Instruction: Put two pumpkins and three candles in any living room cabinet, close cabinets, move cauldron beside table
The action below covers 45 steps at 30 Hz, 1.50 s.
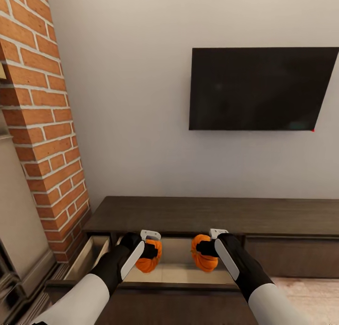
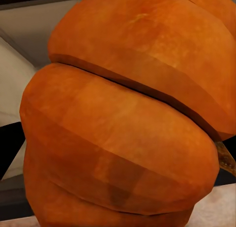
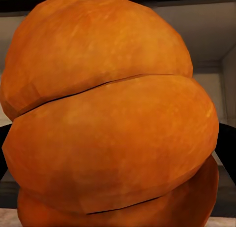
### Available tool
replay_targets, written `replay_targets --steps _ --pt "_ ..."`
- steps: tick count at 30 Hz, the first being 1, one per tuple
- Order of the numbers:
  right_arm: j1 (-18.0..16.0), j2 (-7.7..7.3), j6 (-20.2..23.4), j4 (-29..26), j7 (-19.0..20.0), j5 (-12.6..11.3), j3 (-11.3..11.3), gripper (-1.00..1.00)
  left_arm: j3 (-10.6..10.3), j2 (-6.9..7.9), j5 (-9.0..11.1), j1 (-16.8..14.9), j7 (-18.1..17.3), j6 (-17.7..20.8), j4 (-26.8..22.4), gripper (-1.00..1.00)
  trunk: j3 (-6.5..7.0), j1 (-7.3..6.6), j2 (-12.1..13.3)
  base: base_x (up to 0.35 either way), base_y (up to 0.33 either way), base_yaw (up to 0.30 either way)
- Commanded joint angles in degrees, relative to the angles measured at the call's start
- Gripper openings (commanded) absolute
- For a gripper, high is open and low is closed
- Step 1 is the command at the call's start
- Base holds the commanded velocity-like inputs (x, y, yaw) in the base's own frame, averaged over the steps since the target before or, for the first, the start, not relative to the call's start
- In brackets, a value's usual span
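two pumpkins held over an open cabinet drawer

each hand grips one pumpkin. the left hand (image 1: 149, 249) is clamped on the left pumpkin (image 1: 149, 259), the right hand (image 1: 207, 249) on the right pumpkin (image 1: 203, 254); both fruits are round, ribbed and bright orange, hanging just in front of the fingers and apart from each other. below and ahead of both hands lies the open drawer (image 1: 179, 264) of the cabinet (image 1: 212, 214), a long low dark-brown unit with a pale beige interior; the pumpkins hover above that interior.

the head view alone gives the setting: the dark screen (image 1: 261, 89) on the grey wall above the hands, and the brick column (image 1: 44, 127) out past the left hand. the left wrist view adds close detail of its pumpkin (image 2: 123, 118): deep grooves between the ribs and a bit of dark stem (image 2: 226, 157) at the edge. the right wrist view shows its pumpkin's (image 3: 108, 118) smooth lobes against the pale drawer wall.
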Motion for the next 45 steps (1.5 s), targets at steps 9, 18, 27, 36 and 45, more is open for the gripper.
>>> replay_targets --steps 9,18,27,36,45 --pt "-0.06 -0.03 0.05 -0.07 -0.37 -0.76 0.1 -1.0 -0.19 0.03 0.46 -0.05 0.58 0.14 -0.37 -1.0 -1.68 1.97 -3.66 0.0 0.0 0.0" --pt "-0.06 -0.01 0.05 -0.07 -0.37 -0.76 0.1 -1.0 -0.19 0.03 0.43 -0.05 0.62 0.14 -0.56 -1.0 -2.94 3.51 -6.46 0.0 0.0 0.0" --pt "-0.05 0.03 0.05 -0.07 -0.37 -0.76 0.1 -1.0 -0.19 0.03 0.43 -0.05 0.63 0.14 -0.69 -1.0 -2.94 3.51 -6.46 0.0 0.0 0.0" --pt "-0.05 0.04 0.05 -0.07 -0.37 -0.76 0.1 -1.0 -0.19 0.03 0.46 -0.05 0.62 0.16 -0.65 -1.0 -2.94 3.51 -6.46 0.14 0.0 0.0" --pt "-0.05 0.01 0.05 -0.07 -0.37 -0.76 0.1 -1.0 -0.19 0.03 0.43 -0.05 0.57 0.2 -0.65 -1.0 -2.94 3.51 -6.46 0.157 0.0 0.0"
